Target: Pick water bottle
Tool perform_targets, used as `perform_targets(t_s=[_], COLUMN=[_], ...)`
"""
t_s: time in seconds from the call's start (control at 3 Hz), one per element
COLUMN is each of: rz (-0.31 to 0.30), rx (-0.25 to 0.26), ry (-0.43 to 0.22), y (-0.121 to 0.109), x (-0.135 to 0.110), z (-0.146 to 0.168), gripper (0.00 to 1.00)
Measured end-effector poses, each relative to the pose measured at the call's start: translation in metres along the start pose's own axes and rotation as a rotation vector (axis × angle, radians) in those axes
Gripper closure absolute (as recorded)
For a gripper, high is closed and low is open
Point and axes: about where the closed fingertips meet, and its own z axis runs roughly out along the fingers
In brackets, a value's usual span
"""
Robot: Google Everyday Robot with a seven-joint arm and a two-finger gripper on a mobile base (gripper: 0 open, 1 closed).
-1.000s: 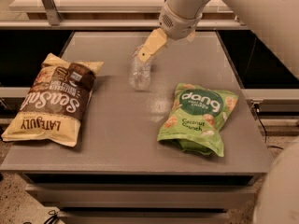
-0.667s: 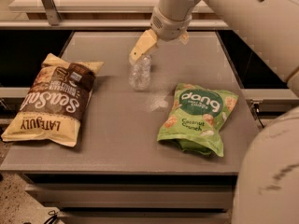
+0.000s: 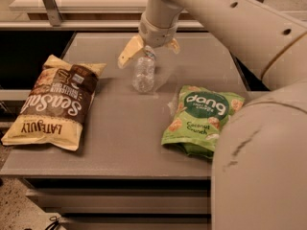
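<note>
1. The pincer has dropped over the water bottle since before.
2. Nearest, a green snack bag and a brown chip bag lie on the desk.
3. Farther back, the water bottle lies below the pincer's wide-spread fingers.

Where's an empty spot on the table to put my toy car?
The table is bare in the middle, between the brown chips bag and the green snack bag, in front of the water bottle. Crowded at the back, where the open tool hangs over the bottle.
</note>
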Motion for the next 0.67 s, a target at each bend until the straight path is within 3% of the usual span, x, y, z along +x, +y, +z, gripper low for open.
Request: perform_targets(t_s=[0.33, 0.67], rz=[0.016, 0.027], rx=[-0.02, -0.032], ry=[0.031, 0.06], y=[0.015, 0.024], x=[-0.008, -0.009], z=[0.019, 0.033], gripper=[0.0, 0.17])
